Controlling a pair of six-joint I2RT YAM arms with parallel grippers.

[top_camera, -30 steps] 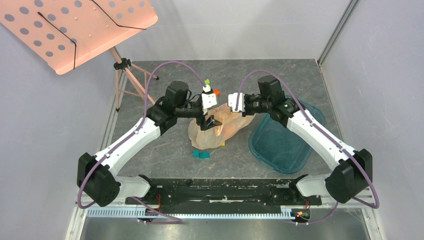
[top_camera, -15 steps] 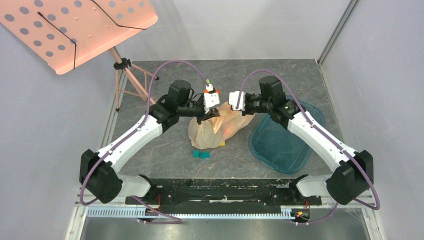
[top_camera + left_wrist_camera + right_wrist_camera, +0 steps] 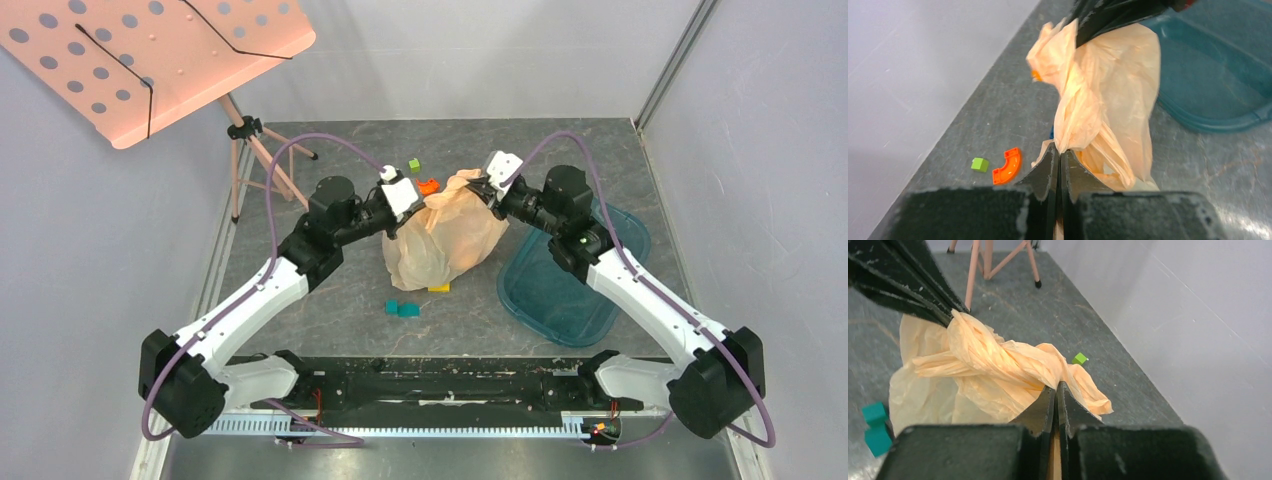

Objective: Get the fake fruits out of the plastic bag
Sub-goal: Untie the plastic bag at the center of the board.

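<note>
The plastic bag (image 3: 445,238), pale peach and crinkly, hangs gathered between both grippers in the middle of the table. My left gripper (image 3: 416,210) is shut on the bag's left top edge. In the left wrist view, film (image 3: 1108,90) is pinched at the left gripper (image 3: 1058,150). My right gripper (image 3: 487,193) is shut on the right top edge. In the right wrist view, twisted plastic (image 3: 988,365) runs from the right gripper (image 3: 1055,388) to the other arm's fingers (image 3: 908,285). The fake fruits are hidden inside the bag.
A teal tray (image 3: 565,285) lies to the right of the bag. Behind the bag are an orange curved piece (image 3: 428,186) and a green block (image 3: 414,165). Teal blocks (image 3: 403,309) and a yellow block (image 3: 438,288) sit in front. A music stand's tripod (image 3: 250,150) stands back left.
My left gripper has shut on the bag's edge. Both grippers have risen, lifting the bag's top and stretching it between them.
</note>
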